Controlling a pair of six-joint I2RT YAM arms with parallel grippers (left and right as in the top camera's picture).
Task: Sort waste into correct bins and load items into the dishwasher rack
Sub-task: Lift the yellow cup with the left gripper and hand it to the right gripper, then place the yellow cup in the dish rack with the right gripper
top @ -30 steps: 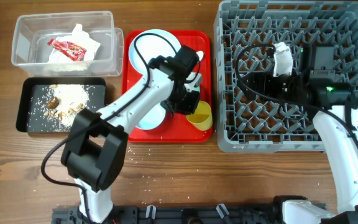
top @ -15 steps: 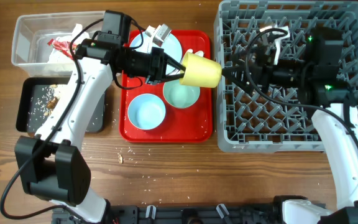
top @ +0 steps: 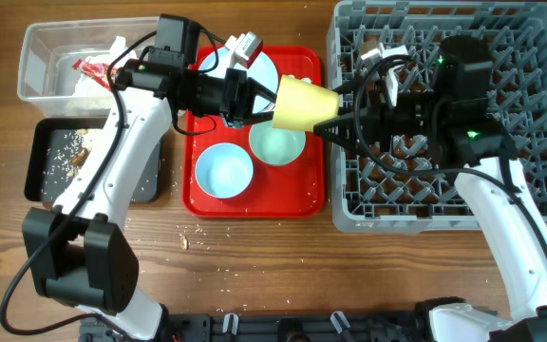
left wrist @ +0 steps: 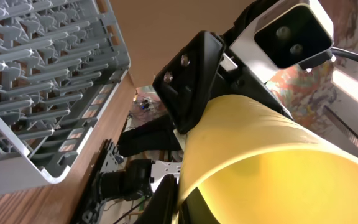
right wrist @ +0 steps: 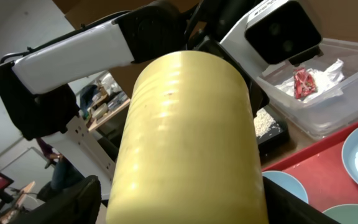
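My left gripper [top: 254, 98] is shut on the rim of the small yellow cup [top: 304, 103] and holds it on its side in the air over the red tray's right edge, base toward the grey dishwasher rack [top: 444, 204]. In the left wrist view one finger [left wrist: 166, 199] lies outside the cup wall [left wrist: 272, 162] and the other inside. My right gripper [top: 335, 106] reaches in from the rack with open jaws on either side of the cup's base [right wrist: 185, 124]. A gap shows beside one finger [right wrist: 76, 199].
A light blue bowl, a light green bowl and a partly hidden blue plate [top: 259, 68] sit on the red tray [top: 302, 204]. The clear tub [top: 41, 43] holds the red wrapper [top: 98, 68] and white napkin [top: 122, 52]. The black tray [top: 50, 142] holds food scraps [top: 79, 157].
My left gripper lifted the yellow cup off the red tray and turned it toward the rack. My right gripper moved left out of the rack to the cup's base.
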